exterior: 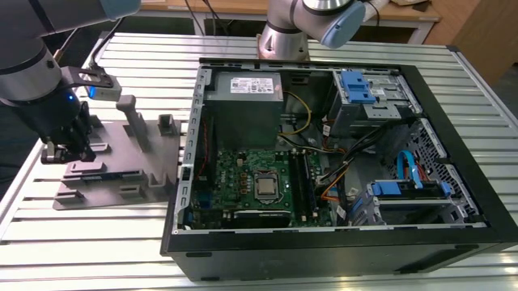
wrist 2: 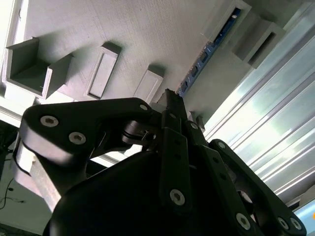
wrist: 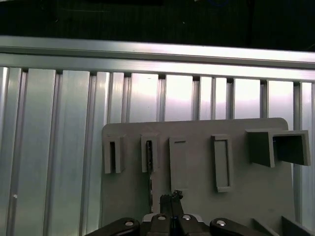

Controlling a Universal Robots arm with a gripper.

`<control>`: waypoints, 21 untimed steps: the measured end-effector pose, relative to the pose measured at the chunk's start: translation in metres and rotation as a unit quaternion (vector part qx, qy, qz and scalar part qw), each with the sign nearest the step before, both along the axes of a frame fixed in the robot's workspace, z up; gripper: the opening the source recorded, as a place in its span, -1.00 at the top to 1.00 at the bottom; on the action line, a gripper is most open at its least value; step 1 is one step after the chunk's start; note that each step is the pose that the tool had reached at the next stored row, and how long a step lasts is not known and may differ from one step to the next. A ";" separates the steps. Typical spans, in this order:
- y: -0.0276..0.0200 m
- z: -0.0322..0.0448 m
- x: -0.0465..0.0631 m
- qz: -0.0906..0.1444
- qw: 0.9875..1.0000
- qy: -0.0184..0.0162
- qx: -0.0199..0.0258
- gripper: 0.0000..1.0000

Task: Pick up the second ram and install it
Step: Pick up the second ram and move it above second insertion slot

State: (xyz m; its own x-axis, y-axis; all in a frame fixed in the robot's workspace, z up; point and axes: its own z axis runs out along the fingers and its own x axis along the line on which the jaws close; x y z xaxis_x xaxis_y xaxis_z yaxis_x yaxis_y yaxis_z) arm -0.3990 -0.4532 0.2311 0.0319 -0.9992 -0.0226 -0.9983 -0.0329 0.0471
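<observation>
Exterior view: tool (exterior: pixel 71 156) sits low over the grey fixture plate (exterior: pixel 113 136) on the slatted table (exterior: pixel 81 242), at the exterior view's left of the open computer case (exterior: pixel 324 245). It's well apart from the motherboard (exterior: pixel 242 176) and its long black slots (exterior: pixel 301 182). We judge the pick isn't made yet.

Second wrist view: tool (wrist 2: pixel 170 98) looks closed up, tips together, nothing visible between them. We see the memory stick (wrist 2: pixel 206 54) standing on edge in the fixture plate (wrist 2: pixel 147 29), a thin blue strip running away from the tool tip. Its near end is just beside the tip; we can't tell if they touch.

First wrist view: tool (wrist: pixel 171 197) again reads as closed. Here the memory stick (wrist: pixel 149 167) is a thin dark line in a slot of the fixture plate (wrist: pixel 256 187), off to one side of the tip, not in line with it.

Risks as we see them:
- A closed tool can't straddle the stick; descending like this would hit its top edge or the plate.
- Tip is offset; closing there grabs air or shoves the board sideways in its slot.
- A grip near the end, not the middle, lets the long thin board pivot or slip on the lift.
- A tilted stick won't line up with a motherboard slot; pressing then loads both crooked.
- Case wall and cables (exterior: pixel 340 157) lie on the way in; a low carry could snag.
</observation>
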 end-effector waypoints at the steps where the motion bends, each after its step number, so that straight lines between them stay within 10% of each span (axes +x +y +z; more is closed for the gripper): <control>1: 0.0000 0.0000 0.000 0.000 1.000 0.000 0.000 0.77; 6: 0.0000 0.0000 0.000 0.000 1.000 0.000 0.000 0.40; 21: -0.0132 -0.0213 0.013 0.000 1.000 0.003 0.000 0.40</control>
State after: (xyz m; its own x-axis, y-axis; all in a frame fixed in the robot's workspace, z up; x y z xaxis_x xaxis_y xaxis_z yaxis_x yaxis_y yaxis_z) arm -0.3865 -0.4664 0.2097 0.0319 -0.9992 -0.0230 -0.9980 -0.0331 0.0537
